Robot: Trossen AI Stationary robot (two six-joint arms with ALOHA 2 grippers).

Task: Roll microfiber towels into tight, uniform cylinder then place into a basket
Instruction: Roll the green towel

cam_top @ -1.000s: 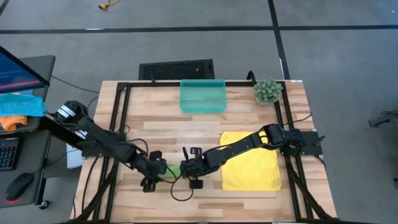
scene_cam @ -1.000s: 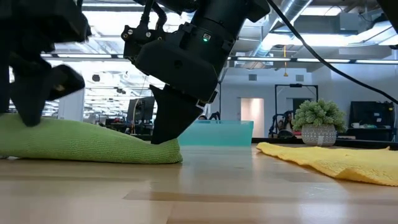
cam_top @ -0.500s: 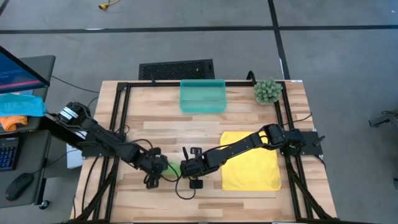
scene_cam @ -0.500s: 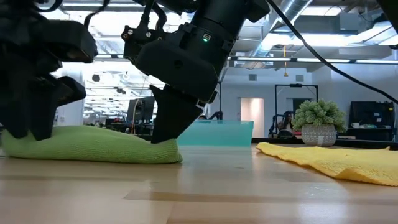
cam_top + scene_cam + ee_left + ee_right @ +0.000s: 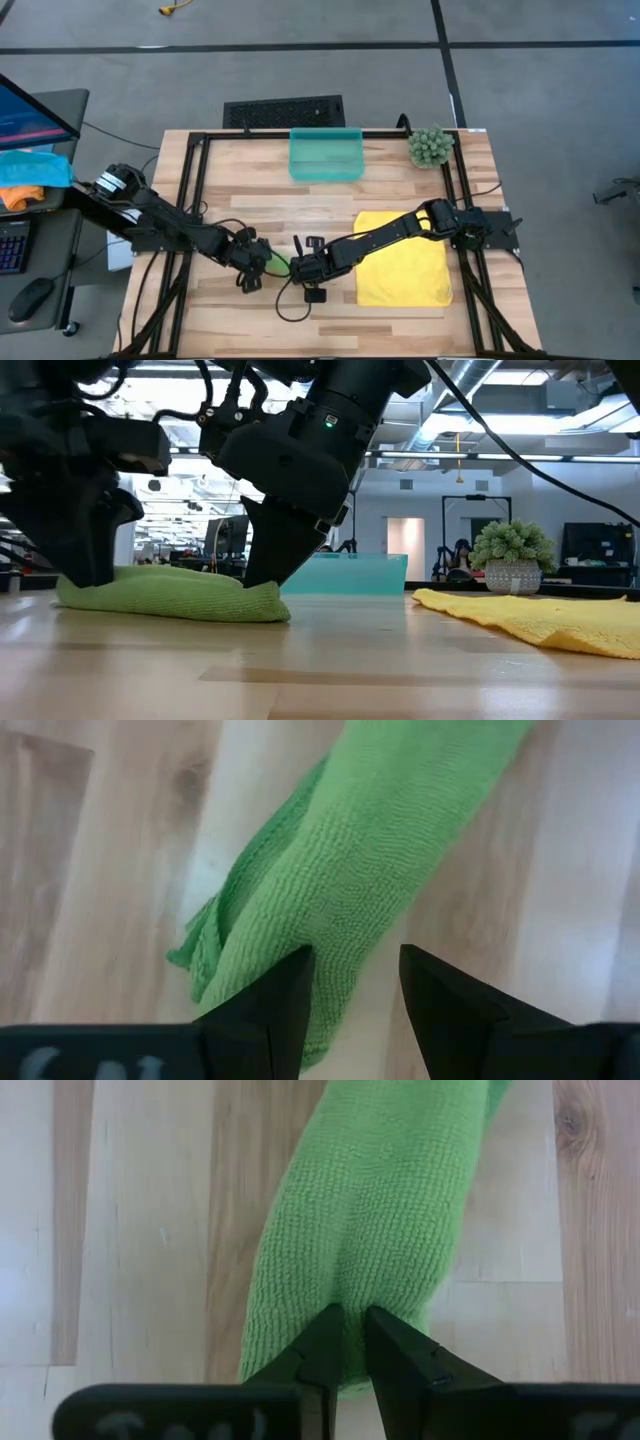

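Wooden worktop (image 5: 330, 205), front-centre: green towel (image 5: 170, 595) rolled flat. Right tool (image 5: 352, 1342) pinched on one end; left tool (image 5: 352, 985) spread, straddling other. Best tightened evenly before lift to basket (image 5: 326, 155).

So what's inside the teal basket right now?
Nothing visible in the basket from above: only its see-through floor. The green towel lies rolled on the table, pinched by the right claw; the yellow towel lies flat.
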